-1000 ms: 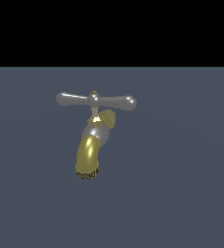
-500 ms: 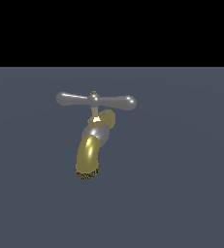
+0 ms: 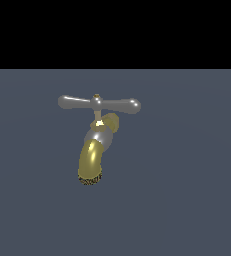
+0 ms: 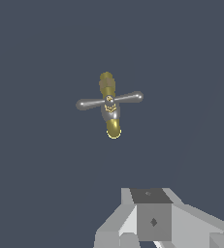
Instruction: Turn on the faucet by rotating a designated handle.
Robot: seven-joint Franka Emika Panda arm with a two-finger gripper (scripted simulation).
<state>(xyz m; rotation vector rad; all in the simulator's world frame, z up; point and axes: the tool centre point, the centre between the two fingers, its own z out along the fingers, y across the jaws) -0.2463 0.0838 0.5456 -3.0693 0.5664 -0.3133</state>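
The faucet point(image 3: 91, 159) stands on a flat grey-blue surface, its curved gold spout bending down to a rough dark-gold nozzle rim point(image 3: 90, 178). Across its top lies the handle point(image 3: 117, 104), a glossy grey crossbar with two knobbed arms and a small gold-tipped hub. In the wrist view the faucet point(image 4: 113, 127) and its handle point(image 4: 128, 97) are small and far off. Only grey blocky parts of my gripper point(image 4: 167, 240) show at that picture's edge, well away from the faucet. Its fingertips are cut off. The exterior view does not show the gripper.
The grey-blue ground point(image 3: 187, 200) spreads all around the faucet. A black band fills the top of the exterior view.
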